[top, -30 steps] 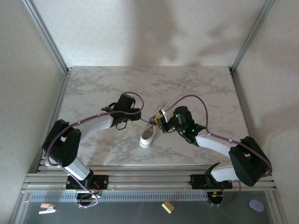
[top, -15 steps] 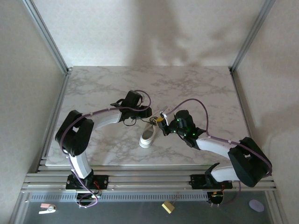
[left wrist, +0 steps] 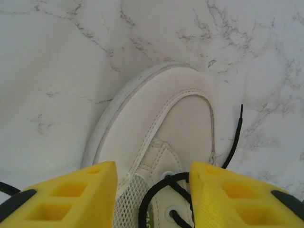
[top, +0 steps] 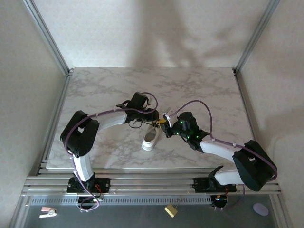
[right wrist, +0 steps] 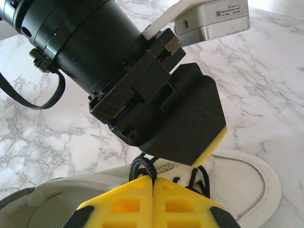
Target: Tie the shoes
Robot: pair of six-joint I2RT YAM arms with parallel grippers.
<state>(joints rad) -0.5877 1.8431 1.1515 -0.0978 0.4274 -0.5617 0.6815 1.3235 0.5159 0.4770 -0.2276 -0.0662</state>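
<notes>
The small white sneaker (top: 151,138) lies on the marble table (top: 95,90), its toe toward the far edge. My left gripper (left wrist: 153,190) hovers open just over the tongue, one yellow finger (left wrist: 71,194) on each side of the crossed black lace (left wrist: 164,183). A free lace end (left wrist: 235,137) trails onto the table beside the toe. My right gripper (right wrist: 153,179) is shut on a black lace loop (right wrist: 142,166) above the shoe's collar. The left arm's black wrist housing (right wrist: 156,109) hangs close in front of it. In the top view both grippers, left (top: 153,117) and right (top: 164,125), meet over the shoe.
Grey enclosure walls and metal posts (top: 57,52) border the table on three sides. An aluminium rail (top: 152,183) runs along the near edge by the arm bases. Purple cables (top: 194,102) loop above both forearms. Open marble spreads behind and to either side of the shoe.
My left arm has swung right and brought its gripper over the shoe's laces. The right gripper has stayed in place, still holding the lace.
</notes>
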